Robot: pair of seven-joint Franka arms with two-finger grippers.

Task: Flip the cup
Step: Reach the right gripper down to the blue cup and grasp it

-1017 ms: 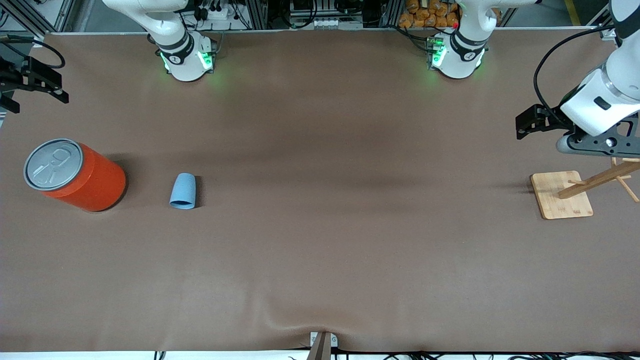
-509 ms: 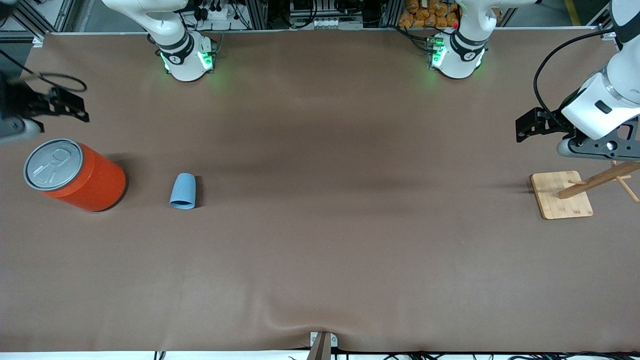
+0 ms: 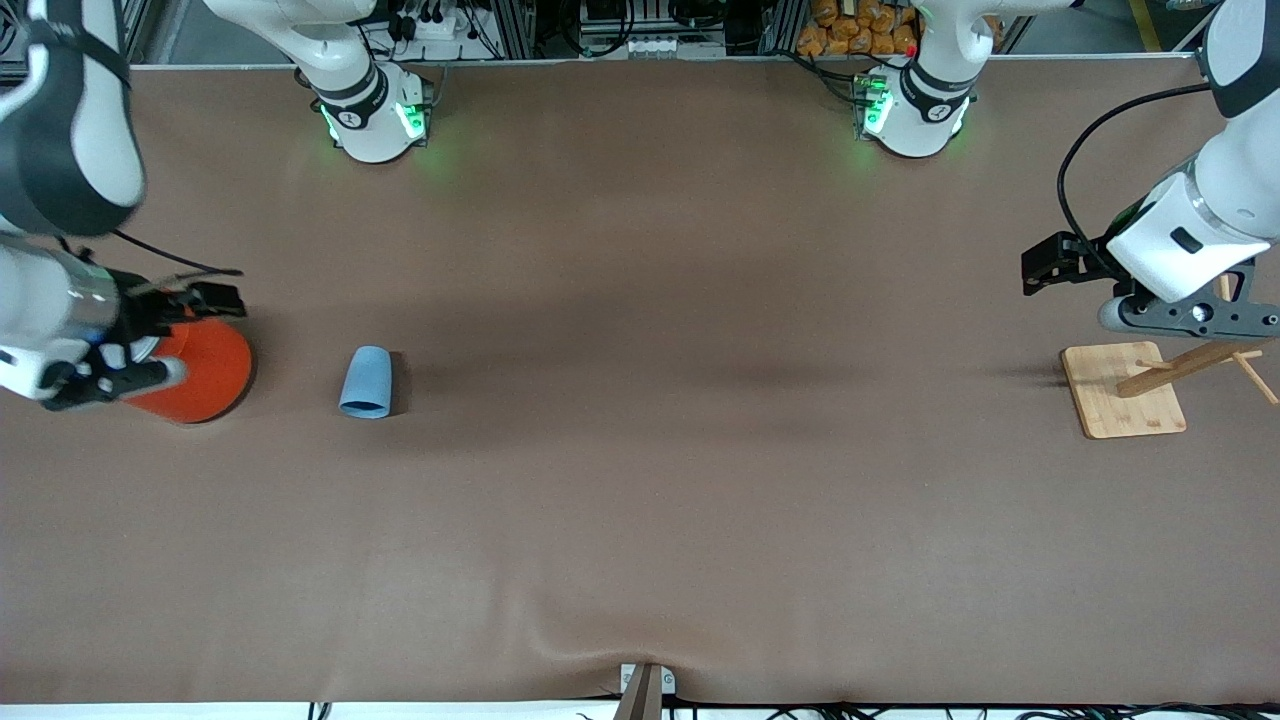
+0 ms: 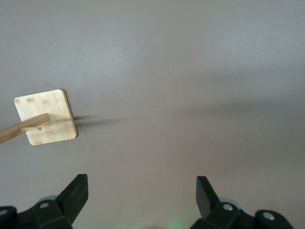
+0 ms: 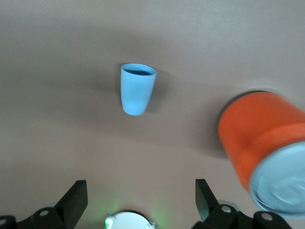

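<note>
The small light-blue cup (image 3: 367,382) lies on its side on the brown table, its mouth toward the front camera. It also shows in the right wrist view (image 5: 137,88), with its darker inside visible. My right gripper (image 3: 100,378) hangs over the orange-red can (image 3: 205,375), apart from the cup; its jaws are open and empty (image 5: 141,200). My left gripper (image 3: 1190,315) is up over the left arm's end of the table, above a wooden stand; it is open and empty (image 4: 142,195).
The large orange-red can with its grey lid (image 5: 267,152) stands beside the cup, toward the right arm's end. A wooden stand with a square base (image 3: 1122,388) and a slanted peg arm sits at the left arm's end and shows in the left wrist view (image 4: 45,117).
My right arm has swung in from the table's edge and now covers the can's lid. My left gripper has shifted slightly toward the wooden stand. The cup has not moved.
</note>
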